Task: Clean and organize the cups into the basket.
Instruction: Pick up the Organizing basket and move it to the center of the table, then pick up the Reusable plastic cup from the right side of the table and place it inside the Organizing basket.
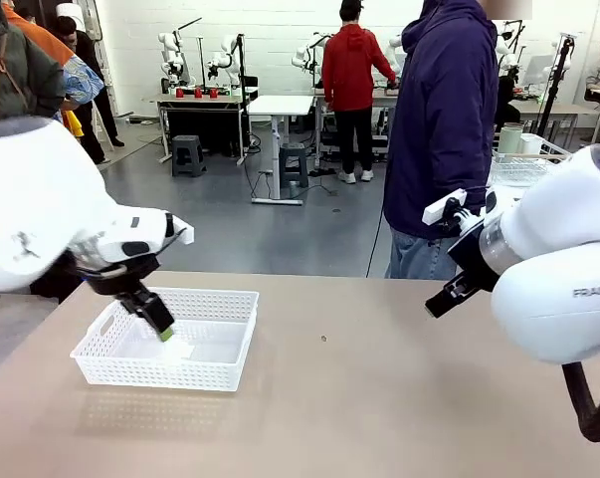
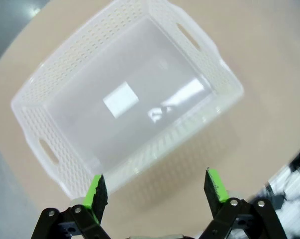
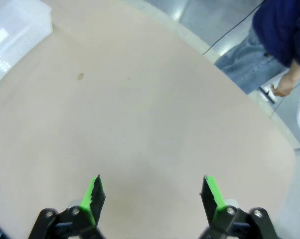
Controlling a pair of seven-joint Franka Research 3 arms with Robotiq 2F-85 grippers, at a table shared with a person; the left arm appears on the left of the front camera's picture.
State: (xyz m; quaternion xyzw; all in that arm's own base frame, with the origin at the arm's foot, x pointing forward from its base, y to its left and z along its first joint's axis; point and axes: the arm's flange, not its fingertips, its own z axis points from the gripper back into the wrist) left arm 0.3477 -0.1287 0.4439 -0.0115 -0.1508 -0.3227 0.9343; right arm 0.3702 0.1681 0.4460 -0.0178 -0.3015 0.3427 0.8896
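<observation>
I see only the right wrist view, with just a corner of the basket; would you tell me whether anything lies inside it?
Observer: No, the basket holds nothing; its floor is bare.
Operator: Thank you. And where is the left pincer at this moment?
Observer: The left pincer hangs open just above the basket, holding nothing.

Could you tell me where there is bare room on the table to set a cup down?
The table is bare from the basket rightward to the right arm, apart from a small speck. The basket's floor is bare too, though the open left gripper hangs over it.
</observation>
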